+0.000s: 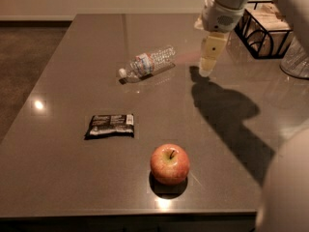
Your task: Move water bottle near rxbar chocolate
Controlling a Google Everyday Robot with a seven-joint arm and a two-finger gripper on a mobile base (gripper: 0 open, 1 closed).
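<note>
The water bottle (147, 64) lies on its side on the grey table (72, 47), white cap pointing left. The rxbar chocolate (110, 125), a flat black wrapper, lies nearer the front left, well apart from the bottle. My gripper (206, 70) hangs above the table to the right of the bottle, fingers pointing down, holding nothing. Its shadow falls on the table to the lower right.
A red-yellow apple (169, 164) sits near the front edge, right of the wrapper. A black wire basket (265, 33) stands at the back right. A clear container (295, 59) is at the right edge.
</note>
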